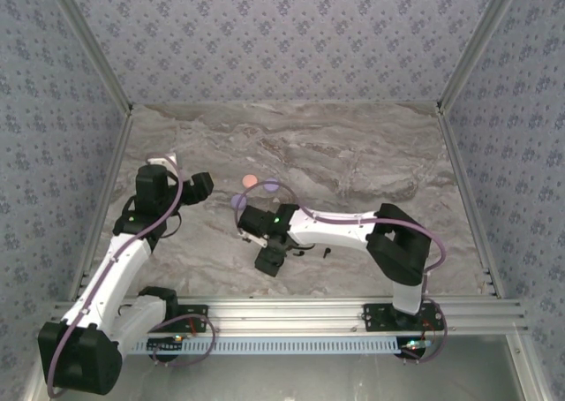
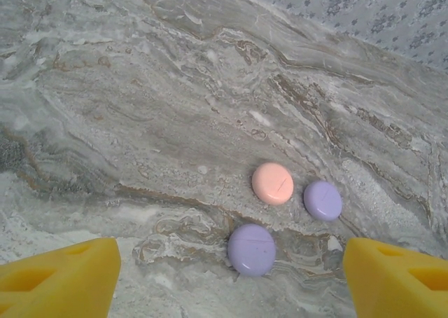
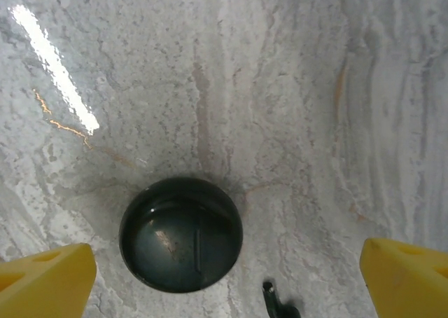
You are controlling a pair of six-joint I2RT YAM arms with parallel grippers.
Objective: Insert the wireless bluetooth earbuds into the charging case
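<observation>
Both sets of fingers spread wide, nothing held. Right gripper (image 3: 227,279) hangs over the closed black case (image 3: 180,234), black earbud (image 3: 276,304) just beside it. Left gripper (image 2: 231,283) faces pink case (image 2: 272,183), nearer lilac case (image 2: 251,249) and farther lilac case (image 2: 323,199). Risk: lids closed and bud tiny, so a pinch may flick it away.

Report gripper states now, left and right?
Left gripper: open, holding nothing.
Right gripper: open, holding nothing; black case lies on the table below it.
</observation>
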